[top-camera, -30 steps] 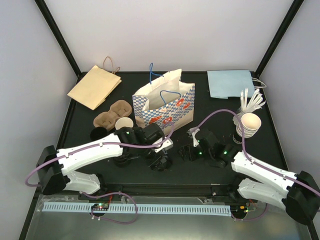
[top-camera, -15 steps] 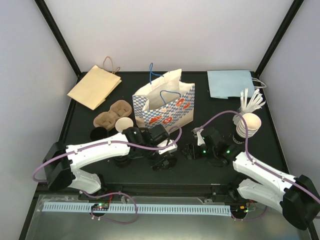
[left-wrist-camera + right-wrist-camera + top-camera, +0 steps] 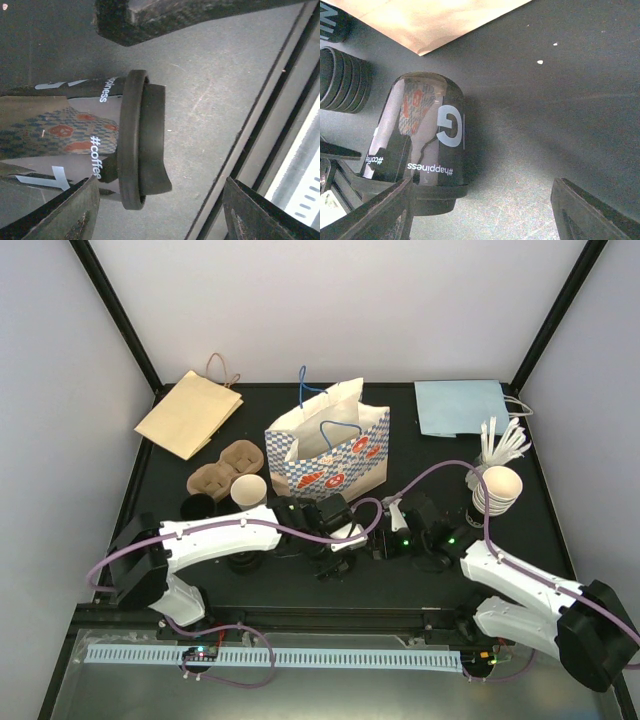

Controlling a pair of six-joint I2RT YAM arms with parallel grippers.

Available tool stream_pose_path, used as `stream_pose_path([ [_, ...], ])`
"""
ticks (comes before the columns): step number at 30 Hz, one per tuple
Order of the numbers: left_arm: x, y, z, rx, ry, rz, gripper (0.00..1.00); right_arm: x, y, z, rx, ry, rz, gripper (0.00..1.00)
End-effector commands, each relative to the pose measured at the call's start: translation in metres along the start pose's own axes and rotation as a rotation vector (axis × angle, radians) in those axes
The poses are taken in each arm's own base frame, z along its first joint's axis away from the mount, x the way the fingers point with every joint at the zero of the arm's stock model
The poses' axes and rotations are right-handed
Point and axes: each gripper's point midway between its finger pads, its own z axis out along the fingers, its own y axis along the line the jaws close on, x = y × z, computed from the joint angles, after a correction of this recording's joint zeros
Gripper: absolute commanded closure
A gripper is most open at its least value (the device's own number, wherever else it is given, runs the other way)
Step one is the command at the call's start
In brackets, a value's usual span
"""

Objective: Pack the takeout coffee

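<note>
Black lidded paper cup (image 3: 140,145) laid sideways on dark counter (image 3: 215,75), 6 o'clock of checkered paper bag (image 3: 330,455). Left end effector (image 3: 161,195) and right end effector (image 3: 482,187) noted spread.

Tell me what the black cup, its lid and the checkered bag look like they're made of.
Black cup: glossy coated paper by the look, its printed side mirroring the bag; possibly plastic. Lid: matte black moulded plastic, thick rolled rim. Checkered bag: printed paper, creased at its folds, thin blue cord handles.
</note>
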Motion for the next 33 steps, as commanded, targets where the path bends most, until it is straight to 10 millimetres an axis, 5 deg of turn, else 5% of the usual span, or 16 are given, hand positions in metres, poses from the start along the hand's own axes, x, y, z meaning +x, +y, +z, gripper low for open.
stream_pose_path([
  [1, -0.008, 0.01, 0.0, -0.075, 0.001, -0.02, 0.31, -0.004, 0.003, -0.001, -0.03, -0.025, 0.002, 0.24],
  [18, -0.01, 0.018, -0.007, -0.136, -0.011, -0.088, 0.66, -0.002, 0.001, -0.004, -0.022, -0.029, -0.013, 0.25],
  [33, -0.016, 0.019, -0.021, -0.069, -0.071, -0.164, 0.86, -0.023, 0.008, -0.03, 0.005, -0.142, -0.147, 0.24],
])
